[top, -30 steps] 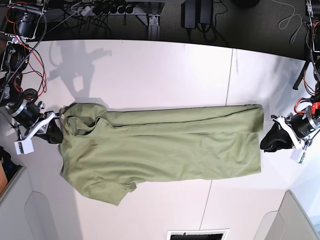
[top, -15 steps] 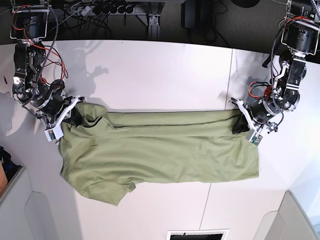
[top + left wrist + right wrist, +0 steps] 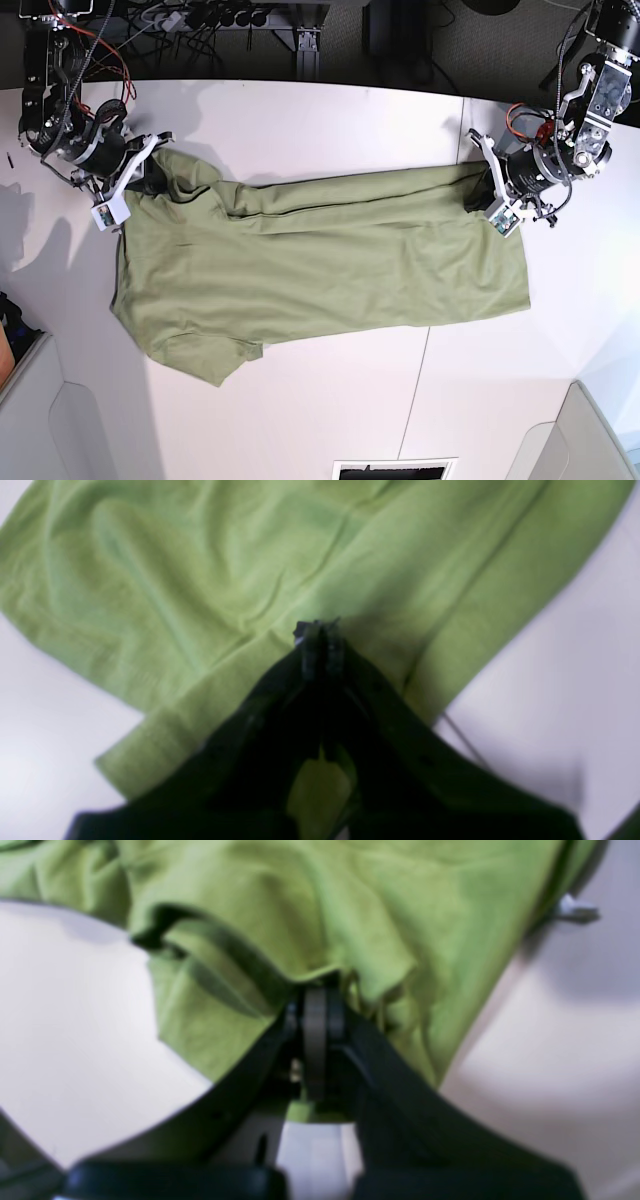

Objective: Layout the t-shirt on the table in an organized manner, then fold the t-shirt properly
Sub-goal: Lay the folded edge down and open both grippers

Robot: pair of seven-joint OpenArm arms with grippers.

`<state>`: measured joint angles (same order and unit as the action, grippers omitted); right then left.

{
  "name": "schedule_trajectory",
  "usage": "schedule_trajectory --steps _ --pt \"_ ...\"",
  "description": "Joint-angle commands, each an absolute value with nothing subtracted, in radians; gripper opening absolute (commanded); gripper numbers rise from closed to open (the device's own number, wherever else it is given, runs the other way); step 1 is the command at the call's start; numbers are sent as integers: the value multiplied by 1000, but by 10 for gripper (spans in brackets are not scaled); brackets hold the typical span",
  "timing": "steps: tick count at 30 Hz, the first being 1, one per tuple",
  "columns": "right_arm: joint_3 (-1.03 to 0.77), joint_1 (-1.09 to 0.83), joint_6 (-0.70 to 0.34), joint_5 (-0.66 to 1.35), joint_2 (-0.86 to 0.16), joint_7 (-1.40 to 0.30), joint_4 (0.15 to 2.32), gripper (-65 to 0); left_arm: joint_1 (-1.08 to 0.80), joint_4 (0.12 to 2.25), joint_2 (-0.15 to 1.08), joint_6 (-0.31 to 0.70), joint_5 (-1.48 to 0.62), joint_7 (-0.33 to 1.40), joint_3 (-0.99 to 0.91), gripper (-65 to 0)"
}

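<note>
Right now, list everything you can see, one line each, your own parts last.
t-shirt: one, olive green, spread lengthwise across the middle of the table, its far edge pinched at both ends.
table: one, white, under the shirt, with a thin dark seam right of centre.
grey bins: two, at the near corners of the table in the base view.
cables and black equipment: several, red and black, beyond the far edge of the table.
right gripper: one, black, shut on the t-shirt at the collar end, on the base view's left.
left gripper: one, black, shut on the t-shirt at the hem end, on the base view's right.
</note>
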<state>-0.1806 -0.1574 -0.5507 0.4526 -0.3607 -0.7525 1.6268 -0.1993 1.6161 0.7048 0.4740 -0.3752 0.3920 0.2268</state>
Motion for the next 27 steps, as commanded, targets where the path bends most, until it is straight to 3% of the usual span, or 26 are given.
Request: schedule_trajectory --steps 1,11,16,25,26,27 --pt "-207 -189 -554 453 -374 -759 1661 -650 -222 1650 728 482 -372 396 220 -650" --pt "-283 -397 -558 498 -419 -756 1791 -650 -359 1795 745 505 -339 404 220 -645" --pt "-309 -400 -557 500 -426 -722 1826 -650 -351 1796 745 506 -339 418 200 -471" --pt "-382 -270 -549 520 -426 -714 1828 -650 -347 1835 746 529 -481 422 -73 -460" --pt "-384 -249 -544 525 -426 -707 1826 -634 -345 1835 745 540 -523 420 -102 -460" --pt "-384 -225 -534 525 -426 -693 1820 -570 -340 1835 745 545 -561 413 -126 -460"
